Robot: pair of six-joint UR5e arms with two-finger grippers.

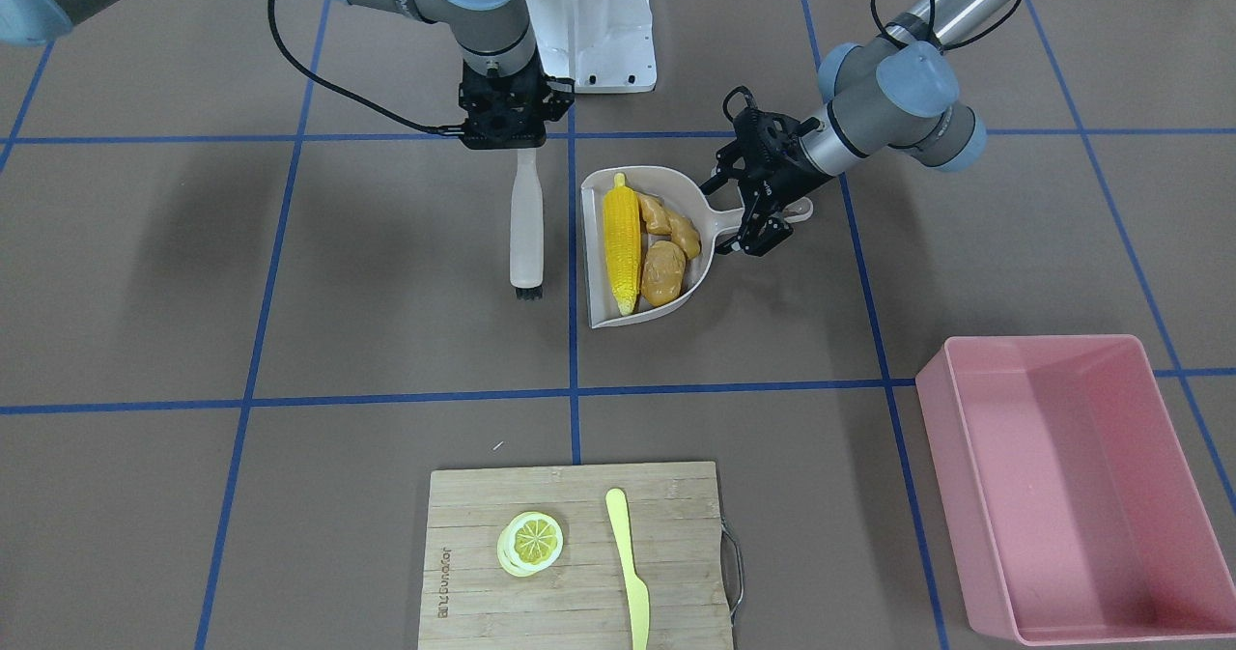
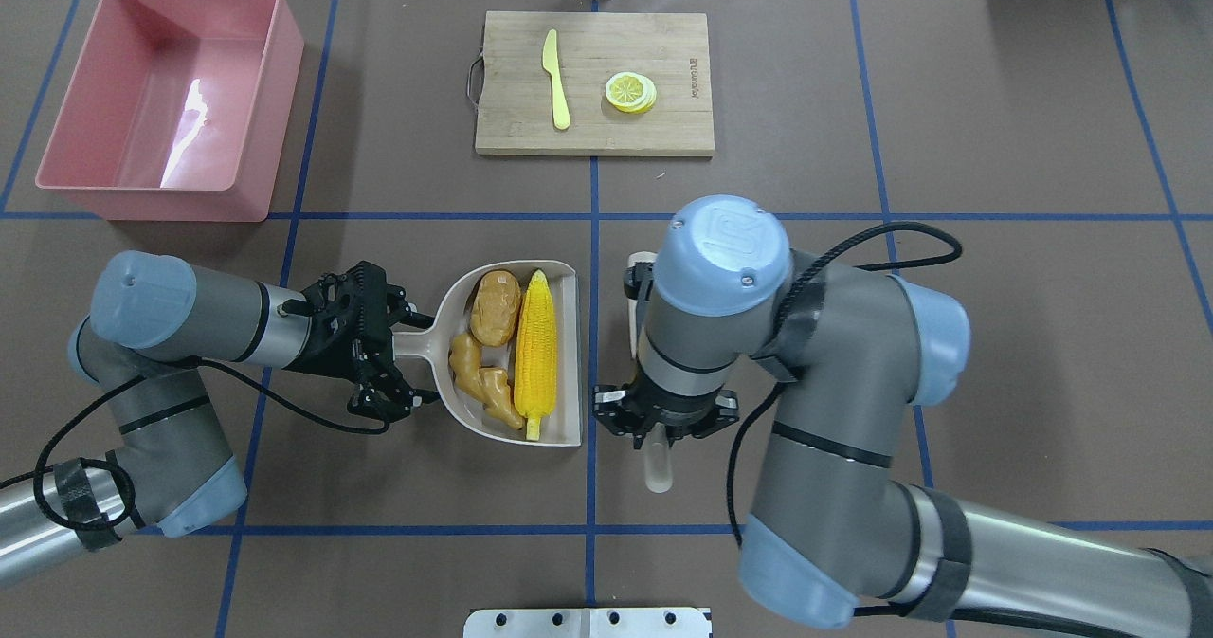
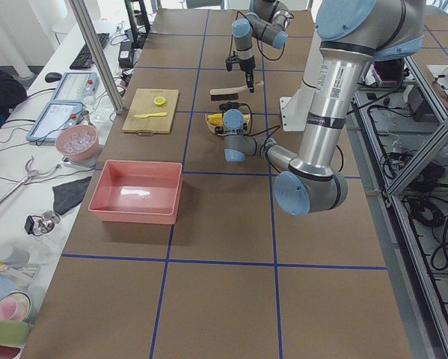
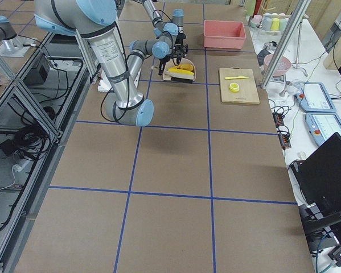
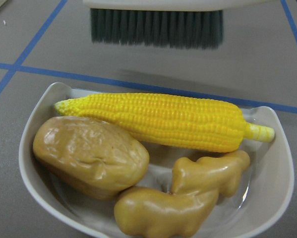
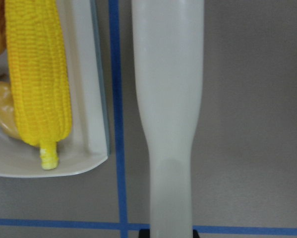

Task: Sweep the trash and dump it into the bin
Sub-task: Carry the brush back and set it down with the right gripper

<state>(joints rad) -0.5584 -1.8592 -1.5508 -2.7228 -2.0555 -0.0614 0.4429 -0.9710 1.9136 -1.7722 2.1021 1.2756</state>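
The trash lies in a beige dustpan (image 1: 588,244): a yellow corn cob (image 1: 622,242), a brown potato (image 1: 663,273) and a tan ginger root (image 1: 671,228). They also show in the left wrist view, the corn (image 5: 158,121), the potato (image 5: 89,153) and the ginger (image 5: 188,198). My left gripper (image 1: 763,211) is open at the dustpan's handle; the pan rests on the table. My right gripper (image 1: 517,143) is shut on the handle of a white brush (image 1: 526,235), which hangs just beside the pan's open edge. The pink bin (image 1: 966,457) stands empty at the far left of the table.
A wooden cutting board (image 1: 483,553) at the far middle holds a lemon slice (image 1: 530,542) and a yellow knife (image 1: 630,563). A white base plate (image 1: 599,32) sits at the robot's edge. Bare brown table lies between the dustpan and the bin.
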